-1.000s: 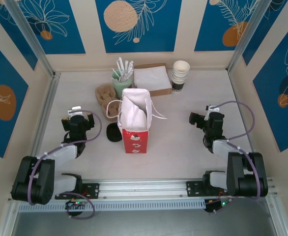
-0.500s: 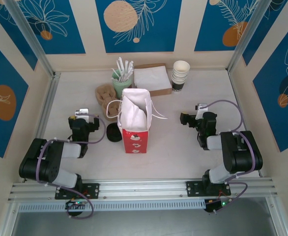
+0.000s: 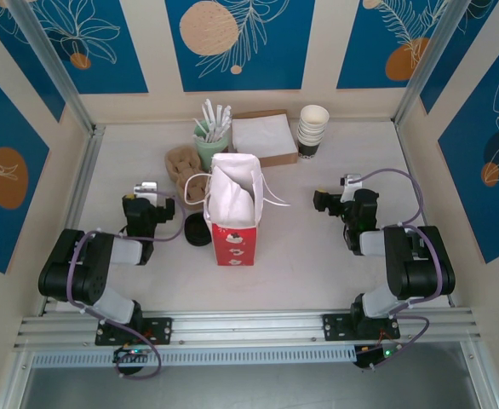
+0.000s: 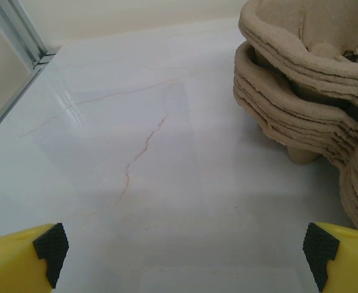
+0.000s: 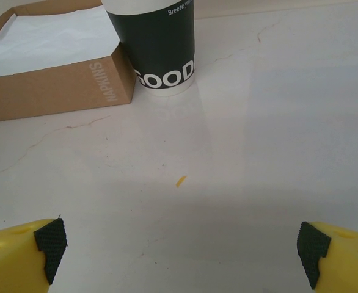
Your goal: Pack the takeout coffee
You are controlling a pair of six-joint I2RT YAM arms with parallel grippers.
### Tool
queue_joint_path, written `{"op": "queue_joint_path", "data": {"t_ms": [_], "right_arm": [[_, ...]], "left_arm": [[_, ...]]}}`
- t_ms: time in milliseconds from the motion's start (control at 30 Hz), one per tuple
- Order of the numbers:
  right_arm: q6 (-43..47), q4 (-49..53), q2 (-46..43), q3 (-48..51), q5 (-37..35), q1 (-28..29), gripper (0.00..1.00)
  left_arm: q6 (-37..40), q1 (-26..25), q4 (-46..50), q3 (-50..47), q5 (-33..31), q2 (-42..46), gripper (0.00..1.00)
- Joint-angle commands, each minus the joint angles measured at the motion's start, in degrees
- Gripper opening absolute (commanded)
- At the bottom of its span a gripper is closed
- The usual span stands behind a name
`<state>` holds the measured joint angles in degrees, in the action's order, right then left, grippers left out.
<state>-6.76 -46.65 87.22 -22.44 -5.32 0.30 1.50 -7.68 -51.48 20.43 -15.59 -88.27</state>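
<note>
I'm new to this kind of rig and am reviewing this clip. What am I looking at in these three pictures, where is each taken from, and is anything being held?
Two black robot arms are bolted at the near edge of a white table. The wide picture looks down from above and behind them. The other two come from cameras on the wrists. The yellow tips with black pads in those are each gripper's own fingers.

The left gripper faces a stack of pulp cup carriers. The right gripper faces a dark paper cup beside a brown napkin box.

From above you also see an upright red paper bag, a black round disc beside it, and a mint-green cup of white sticks. Both grippers are open and hold nothing.
</note>
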Motion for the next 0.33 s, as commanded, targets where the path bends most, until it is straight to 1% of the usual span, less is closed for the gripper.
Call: {"op": "queue_joint_path", "data": {"t_ms": [0,300], "right_arm": [[1.0,-0.4,0.2,-1.1,0.6,-0.3,0.99],[1.0,-0.4,0.2,-1.1,0.7,-0.3,0.99]], "left_arm": [[0.0,0.9,0.2,0.8,1.2,0.1,1.0],[-0.3,1.7,0.9,1.1,2.9,0.1,1.0]]}}
